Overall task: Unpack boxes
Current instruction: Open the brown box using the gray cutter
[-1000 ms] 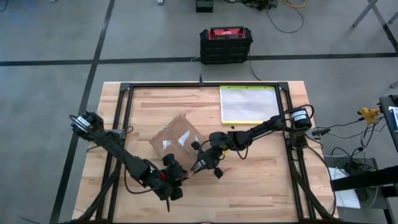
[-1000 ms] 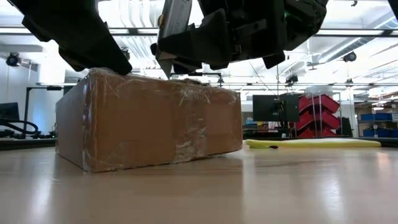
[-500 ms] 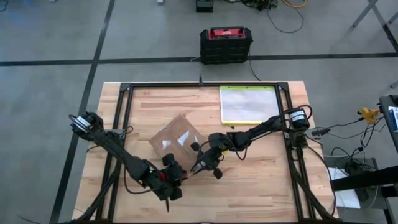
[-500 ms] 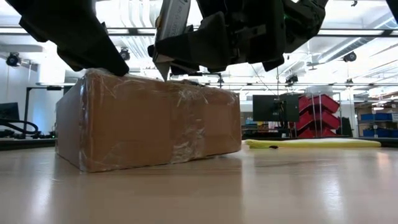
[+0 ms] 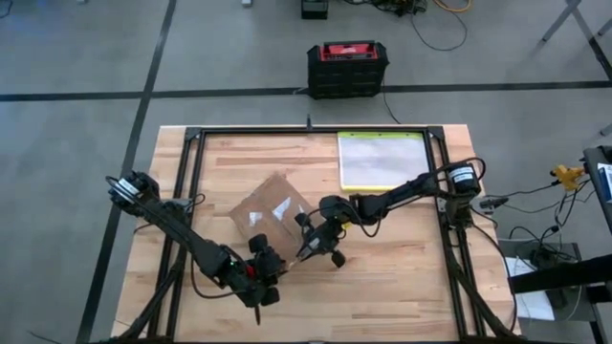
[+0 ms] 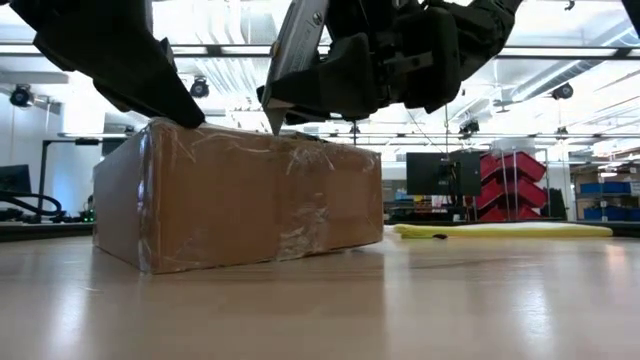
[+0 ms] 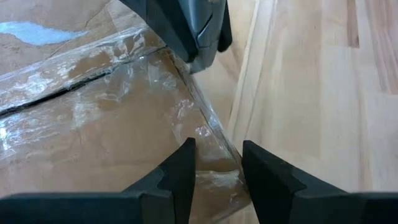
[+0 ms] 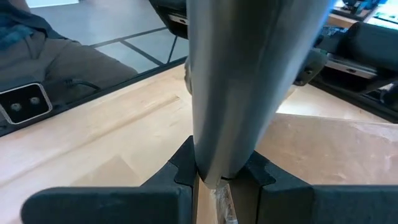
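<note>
High view showed the brown cardboard carton lying turned at an angle near the middle of the wooden tabletop, its top crossed by strips of clear tape. The left tool sat at the carton's 6 o'clock corner; in the left wrist view its two dark fingers stood partly apart, straddling that taped corner, though whether they pressed on it could not be told. The right tool reached in from 3 o'clock, just beside the carton's 4 o'clock edge, its fingers nearly closed around a grey metal blade holder. In the low view the holder's pointed tip came down at the carton's top surface, touching or just above it. A clear pouch with a yellow-green edge lay well apart at 1 o'clock on the tabletop. A black-and-red case stood on the floor beyond the 12 o'clock side.
</note>
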Controlling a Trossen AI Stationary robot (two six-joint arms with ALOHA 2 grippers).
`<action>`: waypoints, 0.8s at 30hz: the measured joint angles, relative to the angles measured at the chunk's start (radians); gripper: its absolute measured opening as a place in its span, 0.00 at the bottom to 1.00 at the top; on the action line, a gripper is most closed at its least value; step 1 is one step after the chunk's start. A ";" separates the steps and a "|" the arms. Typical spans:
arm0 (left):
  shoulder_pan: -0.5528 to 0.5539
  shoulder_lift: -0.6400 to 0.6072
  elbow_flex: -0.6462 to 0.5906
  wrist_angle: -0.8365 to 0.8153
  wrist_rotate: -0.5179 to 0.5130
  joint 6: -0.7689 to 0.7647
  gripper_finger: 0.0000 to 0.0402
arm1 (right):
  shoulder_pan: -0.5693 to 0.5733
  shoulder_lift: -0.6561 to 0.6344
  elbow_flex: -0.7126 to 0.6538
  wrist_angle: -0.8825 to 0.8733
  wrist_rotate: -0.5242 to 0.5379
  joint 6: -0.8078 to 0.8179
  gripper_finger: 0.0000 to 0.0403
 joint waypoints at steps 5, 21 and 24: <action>-0.002 0.001 0.000 -0.010 0.005 -0.001 0.29 | -0.001 -0.015 0.000 -0.019 -0.004 -0.014 0.10; -0.006 -0.003 -0.001 -0.040 0.028 -0.013 0.29 | 0.003 -0.064 -0.005 -0.020 -0.008 -0.035 0.10; -0.006 -0.004 -0.001 -0.040 0.029 -0.013 0.29 | 0.013 -0.043 0.014 0.047 -0.014 -0.017 0.10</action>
